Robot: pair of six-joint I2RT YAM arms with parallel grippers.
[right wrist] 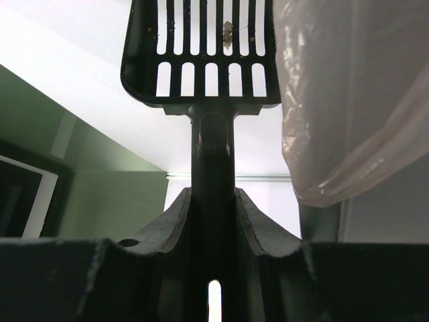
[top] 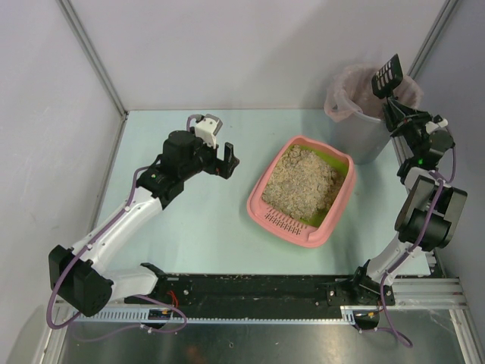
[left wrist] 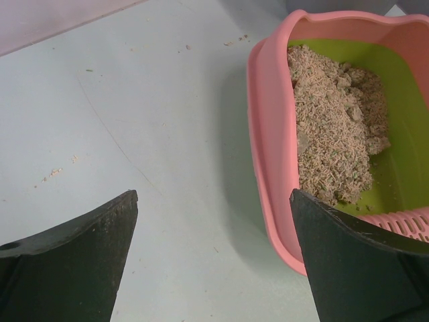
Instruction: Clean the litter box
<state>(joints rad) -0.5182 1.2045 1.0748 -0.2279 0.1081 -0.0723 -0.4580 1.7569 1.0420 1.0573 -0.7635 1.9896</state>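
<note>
1. At the bucket (top: 362, 133), far right, my right gripper (top: 392, 100) pinches the scoop (top: 386, 73) by its handle. I judge this the dumping step.
2. My left gripper (top: 227, 161) hangs spread near the litter box (top: 303, 236), which sits mid-table.
3. Next move: tip the scoop further down into the bucket.
4. The bucket's contents are hidden, and I cannot identify the speck on the scoop's slots.

There is one litter box (top: 286, 222), holding a single heap of beige litter (top: 303, 180). There is also one grey bucket (top: 365, 136) lined with one pinkish bag (top: 342, 82), and one black slotted scoop (top: 386, 73) with one small clump (right wrist: 228, 30) caught in its slots. On the one table (top: 197, 227) stand two arms, the left arm (top: 129, 216) and the right arm (top: 424, 212), so there are two grippers, the left gripper (left wrist: 213, 196) and the right gripper (right wrist: 213, 204), each with two fingers.
</note>
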